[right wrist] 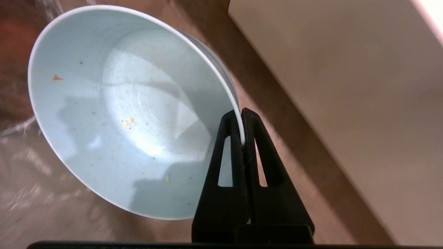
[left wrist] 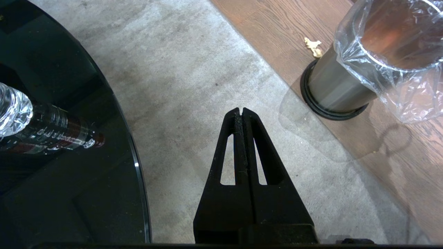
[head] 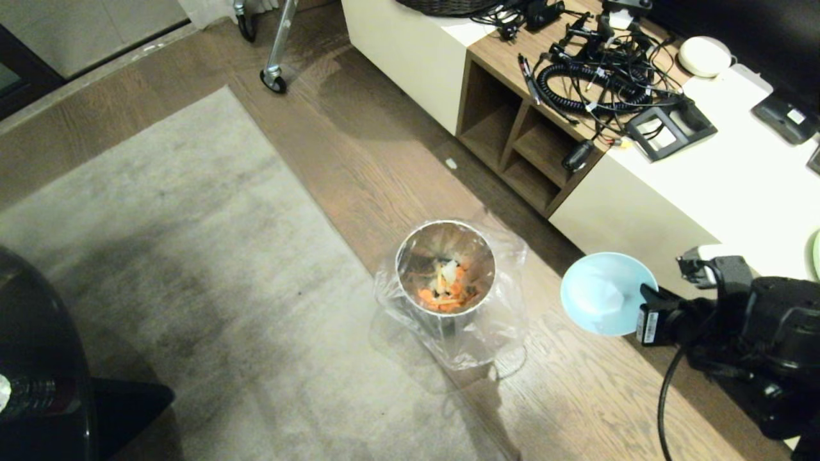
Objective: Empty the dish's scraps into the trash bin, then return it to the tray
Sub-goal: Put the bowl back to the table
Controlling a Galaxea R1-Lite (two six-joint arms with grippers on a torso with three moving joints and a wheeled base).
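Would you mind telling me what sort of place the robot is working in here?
Probably a living room at home: a grey rug on wood flooring, a low white and wood sideboard strewn with cables, and a dark glass table.

Shiny steel trash bin with crinkled clear plastic liner; smooth glossy dish; grainy wood floor.

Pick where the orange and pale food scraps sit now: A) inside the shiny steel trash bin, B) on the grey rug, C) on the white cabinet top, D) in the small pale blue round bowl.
A: the scraps lie at the bottom of the steel trash bin, while the pale blue bowl, pinched at its rim by the right gripper, holds only a few crumbs.
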